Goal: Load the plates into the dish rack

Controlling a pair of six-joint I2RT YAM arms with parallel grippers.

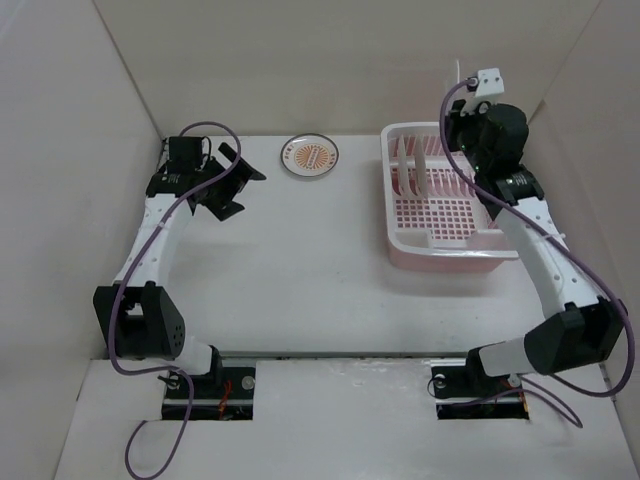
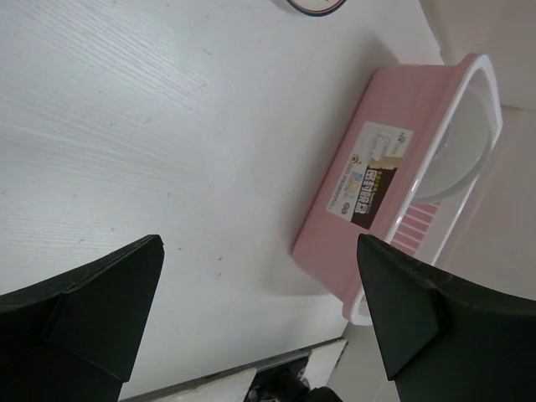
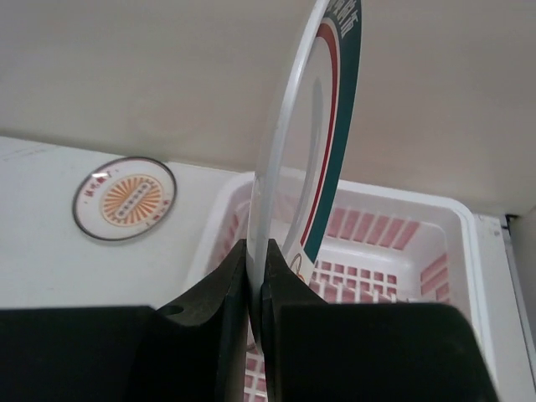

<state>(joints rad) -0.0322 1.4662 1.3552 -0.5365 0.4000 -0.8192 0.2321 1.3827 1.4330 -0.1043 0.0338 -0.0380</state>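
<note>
Fingers of the right gripper (image 3: 255, 276) are clamped on the lower rim of a dark-rimmed white plate (image 3: 311, 134), holding it upright on edge over the dish rack (image 1: 445, 250). The right arm bends at its elbow near the base and stretches far along the rack's right side. The left arm reaches far left, and its left gripper (image 1: 236, 188) is spread wide and empty above the table (image 1: 300, 280). An orange-patterned plate (image 1: 309, 156) lies flat by the far wall, left of the rack.
</note>
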